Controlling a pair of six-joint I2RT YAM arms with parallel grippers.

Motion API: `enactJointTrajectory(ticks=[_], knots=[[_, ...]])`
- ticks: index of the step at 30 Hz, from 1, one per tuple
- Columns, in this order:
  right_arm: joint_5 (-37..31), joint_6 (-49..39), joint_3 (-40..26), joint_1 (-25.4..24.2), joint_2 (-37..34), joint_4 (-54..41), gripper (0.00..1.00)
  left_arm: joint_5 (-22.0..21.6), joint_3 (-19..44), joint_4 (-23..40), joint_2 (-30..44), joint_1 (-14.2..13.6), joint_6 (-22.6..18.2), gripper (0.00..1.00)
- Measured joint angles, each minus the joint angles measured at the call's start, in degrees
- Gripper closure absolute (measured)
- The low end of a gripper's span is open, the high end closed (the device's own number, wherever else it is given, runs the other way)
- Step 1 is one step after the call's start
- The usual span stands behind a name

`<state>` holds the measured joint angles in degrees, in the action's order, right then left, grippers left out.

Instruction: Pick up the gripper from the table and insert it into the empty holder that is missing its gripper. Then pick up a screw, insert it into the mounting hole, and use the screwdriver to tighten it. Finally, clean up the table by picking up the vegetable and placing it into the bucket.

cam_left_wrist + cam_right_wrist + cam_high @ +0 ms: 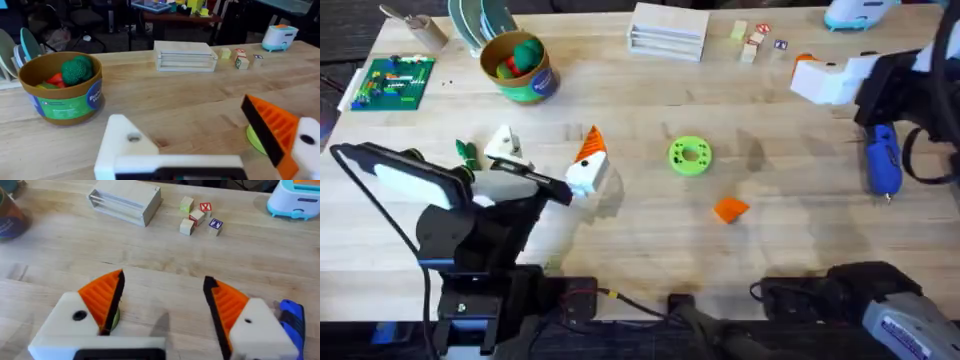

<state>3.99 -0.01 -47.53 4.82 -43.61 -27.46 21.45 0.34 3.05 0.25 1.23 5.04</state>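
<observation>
Orange gripper lies loose on the table, my left holder bare, screwdriver untouched by my spread, empty right jaws; vegetables already sit in the bucket; insertion and screwing remain.

Overhead downward; wrists low, forward.

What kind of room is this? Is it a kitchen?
Probably not a kitchen: more likely a robot lab or workshop. A green toy-brick baseplate and a blue screwdriver lie on the wooden table, and chairs stand behind it.
</observation>
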Motion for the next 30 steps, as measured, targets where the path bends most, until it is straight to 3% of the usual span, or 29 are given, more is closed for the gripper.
enactJointTrajectory(ticks=[10,14,18,27,30], knots=[[0.00,0.00,0.00,0.00,0.00,0.00,0.010,-0.04,0.00,0.00,0.00,0.00,0.00,0.008],[0.00,0.00,0.00,0.00,0.00,0.00,0.010,2.25,0.00,-0.04,0.00,0.00,0.00,0.008],[0.00,0.00,0.00,0.00,0.00,0.00,0.010,8.67,0.00,-0.09,0.00,0.00,0.00,0.008],[0.00,0.00,0.00,0.00,0.00,0.00,0.010,31.90,0.17,2.09,0.00,0.00,0.00,0.008],[0.02,0.00,0.00,0.00,0.00,0.00,0.010,37.45,0.25,2.86,0.00,0.00,0.00,0.008]])
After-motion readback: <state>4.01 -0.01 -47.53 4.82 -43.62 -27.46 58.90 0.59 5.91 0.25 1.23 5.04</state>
